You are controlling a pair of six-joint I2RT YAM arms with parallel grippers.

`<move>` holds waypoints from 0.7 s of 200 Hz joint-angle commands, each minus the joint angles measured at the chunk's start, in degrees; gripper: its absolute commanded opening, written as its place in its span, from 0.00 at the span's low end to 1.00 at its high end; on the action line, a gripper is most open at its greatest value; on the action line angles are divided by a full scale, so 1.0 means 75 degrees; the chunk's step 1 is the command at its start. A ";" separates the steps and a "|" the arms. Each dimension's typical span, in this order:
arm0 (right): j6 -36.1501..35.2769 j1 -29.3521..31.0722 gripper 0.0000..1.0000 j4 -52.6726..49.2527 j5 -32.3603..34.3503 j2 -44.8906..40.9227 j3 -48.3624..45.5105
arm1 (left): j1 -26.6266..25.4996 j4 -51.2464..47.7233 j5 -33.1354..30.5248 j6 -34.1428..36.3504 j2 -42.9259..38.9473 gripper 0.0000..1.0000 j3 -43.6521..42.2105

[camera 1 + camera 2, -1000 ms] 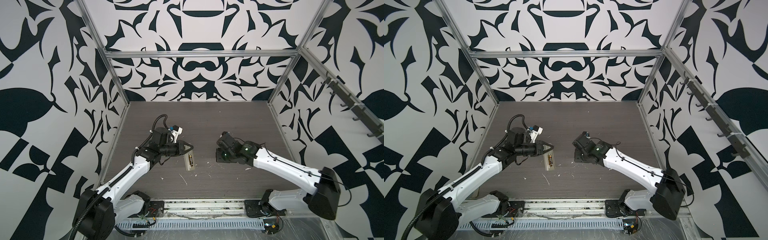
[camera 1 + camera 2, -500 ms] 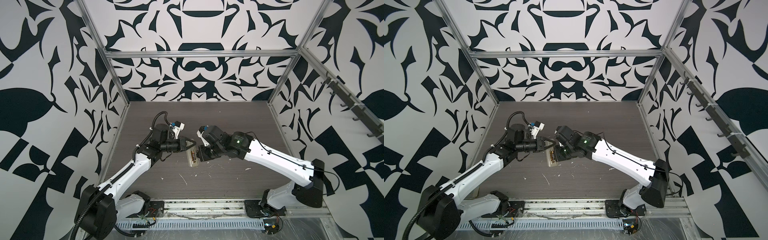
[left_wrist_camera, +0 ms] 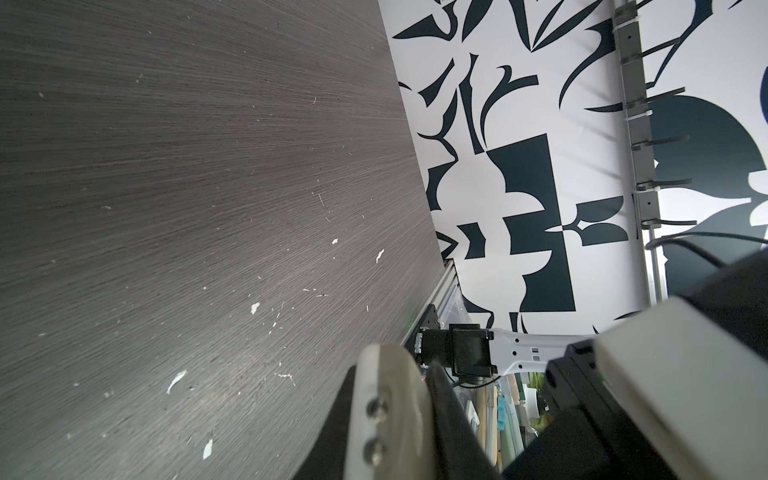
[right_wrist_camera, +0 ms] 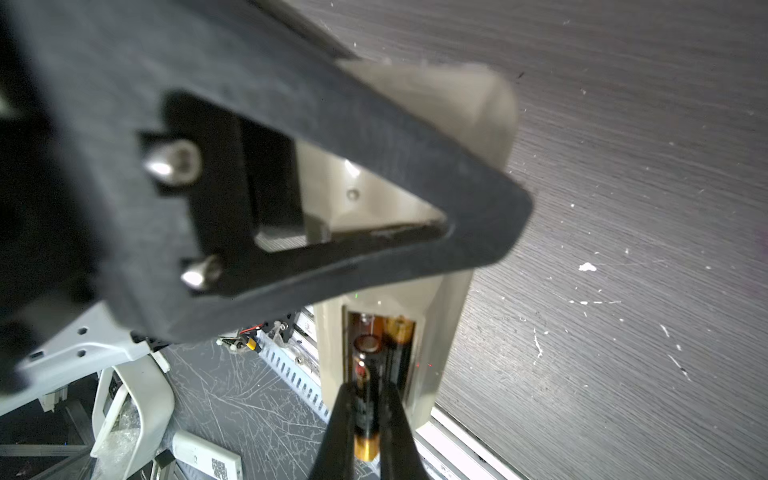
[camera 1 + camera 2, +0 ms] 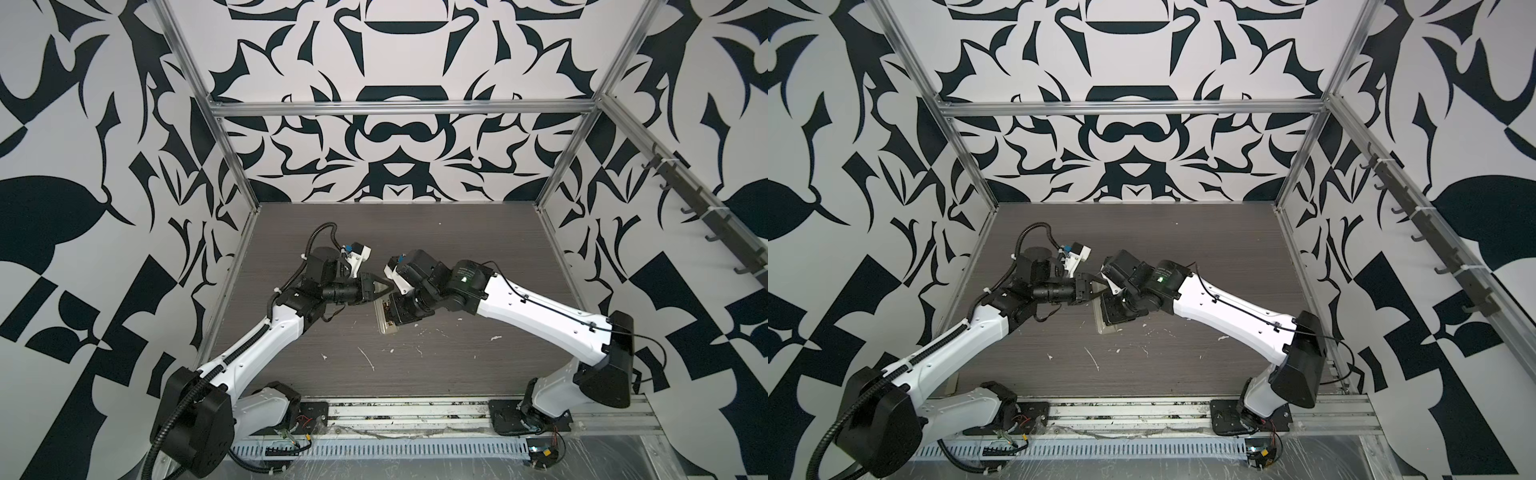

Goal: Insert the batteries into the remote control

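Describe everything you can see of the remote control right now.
The remote control is a slim, pale beige plastic handset, seen from its back with the battery recess open. One battery lies seated in the recess. The right pincer, shut on a second battery, holds it at the empty slot alongside. The left pincer clamps the remote's opposite end over the table. Its button side is hidden.

The remote control [image 4: 451, 316] is held in my left gripper [image 5: 386, 289]; one battery [image 4: 400, 332] lies inside it, the second battery [image 4: 365, 415] beside that one, in my right gripper [image 4: 366, 384].
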 commanded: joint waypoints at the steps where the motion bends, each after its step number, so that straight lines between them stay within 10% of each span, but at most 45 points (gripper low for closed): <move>1: -0.0060 0.0022 0.00 -0.0107 0.0060 0.0010 0.0253 | -0.0045 0.0367 0.0170 -0.0143 0.0033 0.00 0.0160; 140: -0.0010 0.0022 0.07 -0.0508 0.0464 0.0343 0.0628 | -0.0304 0.1379 0.0361 -0.0779 0.0122 0.00 -0.0195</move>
